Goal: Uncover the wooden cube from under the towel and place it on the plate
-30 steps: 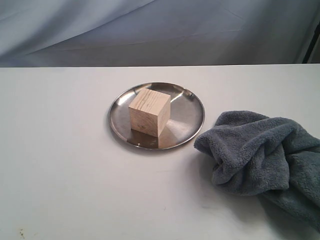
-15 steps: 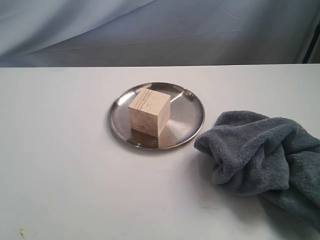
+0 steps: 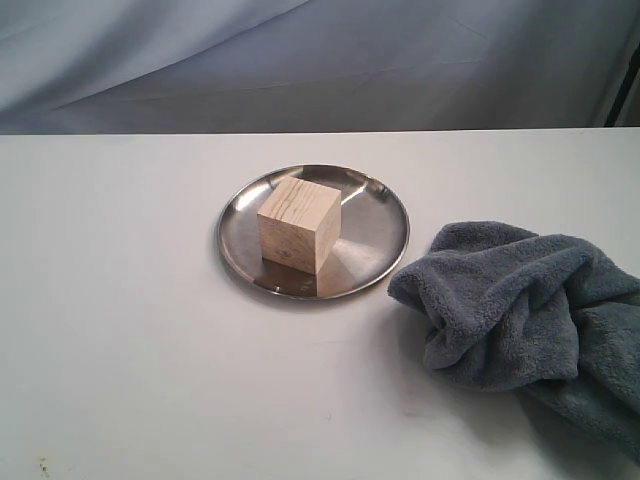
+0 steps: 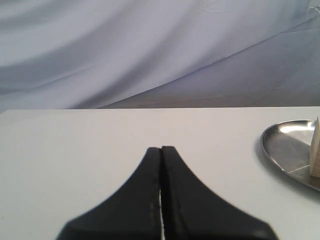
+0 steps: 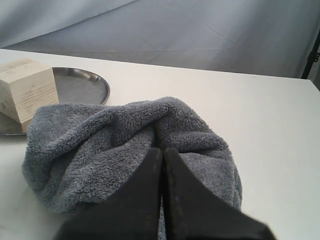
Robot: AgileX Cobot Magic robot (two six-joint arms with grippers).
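The wooden cube (image 3: 298, 223) stands on the plate (image 3: 375, 240), left of the plate's middle. To the plate's right the towel (image 3: 510, 300) lies bunched on the table, off the cube. Neither gripper shows in the exterior view. In the left wrist view my left gripper (image 4: 161, 148) is shut and empty over bare table, with the plate (image 4: 287, 145) and an edge of the cube (image 4: 316, 150) off to one side. My right gripper (image 5: 163, 149) is shut just short of the towel (image 5: 100, 135), with no cloth between its jaws; the cube (image 5: 27, 87) and plate (image 5: 82, 85) lie beyond.
The white table (image 3: 120, 350) stretches wide to the left of and in front of the plate. A grey-blue cloth backdrop (image 3: 320, 60) hangs behind the table's far edge. The towel runs off the right edge of the exterior view.
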